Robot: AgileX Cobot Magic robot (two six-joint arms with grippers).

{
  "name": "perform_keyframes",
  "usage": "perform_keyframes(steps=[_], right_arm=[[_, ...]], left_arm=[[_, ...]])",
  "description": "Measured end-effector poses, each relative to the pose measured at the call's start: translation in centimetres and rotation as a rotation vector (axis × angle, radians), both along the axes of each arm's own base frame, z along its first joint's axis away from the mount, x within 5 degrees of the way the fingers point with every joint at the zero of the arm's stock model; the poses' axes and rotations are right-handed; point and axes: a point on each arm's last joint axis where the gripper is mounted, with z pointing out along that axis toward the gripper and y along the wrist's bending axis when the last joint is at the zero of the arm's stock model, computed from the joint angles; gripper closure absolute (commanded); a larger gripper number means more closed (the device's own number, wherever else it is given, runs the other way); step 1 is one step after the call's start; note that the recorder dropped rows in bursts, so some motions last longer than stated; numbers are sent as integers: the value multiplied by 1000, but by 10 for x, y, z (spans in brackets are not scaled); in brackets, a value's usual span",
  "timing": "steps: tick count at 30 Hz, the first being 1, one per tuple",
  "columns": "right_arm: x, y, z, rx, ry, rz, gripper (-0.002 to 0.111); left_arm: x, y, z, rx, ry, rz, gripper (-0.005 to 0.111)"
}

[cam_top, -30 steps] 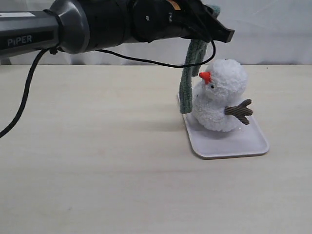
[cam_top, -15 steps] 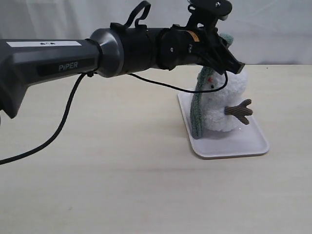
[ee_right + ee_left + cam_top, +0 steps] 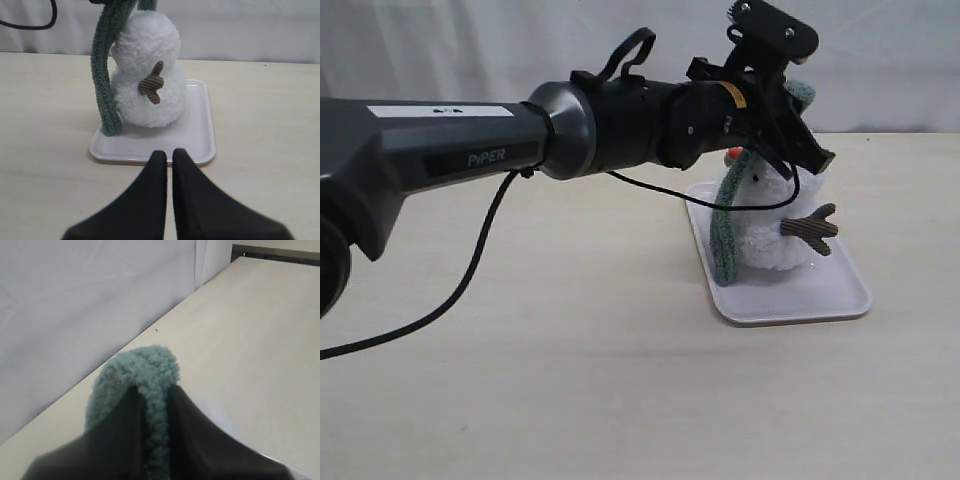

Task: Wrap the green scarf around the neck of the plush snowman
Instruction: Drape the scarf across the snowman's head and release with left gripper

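The plush snowman stands upright on the white tray, its head mostly hidden behind my left arm; its orange nose peeks out. My left gripper is over the snowman's head, shut on the green scarf, whose long end hangs down the snowman's front to the tray. In the left wrist view the scarf folds over between the fingers of the left gripper. The right wrist view shows the snowman, the scarf and my right gripper, shut and empty, before the tray.
A black cable loops from the left arm over the table's left side. A pale curtain backs the table's far edge.
My left arm has swung right and lower, carrying the scarf from beside the snowman's face to over its head. The hanging end now drapes against the snowman's front.
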Motion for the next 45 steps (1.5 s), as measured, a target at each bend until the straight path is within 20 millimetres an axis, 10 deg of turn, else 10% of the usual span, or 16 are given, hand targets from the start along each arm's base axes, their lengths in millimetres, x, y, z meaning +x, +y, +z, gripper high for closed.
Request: perform_keyframes(steps=[11,37,45], right_arm=[[0,0,0,0,0,0,104],[0,0,0,0,0,0,104],[0,0,0,0,0,0,104]], left_arm=[[-8,-14,-14,78,-119,-71,42],[-51,-40,-20,329,-199,-258,42],[-64,-17,35,380,-116,-226,56]])
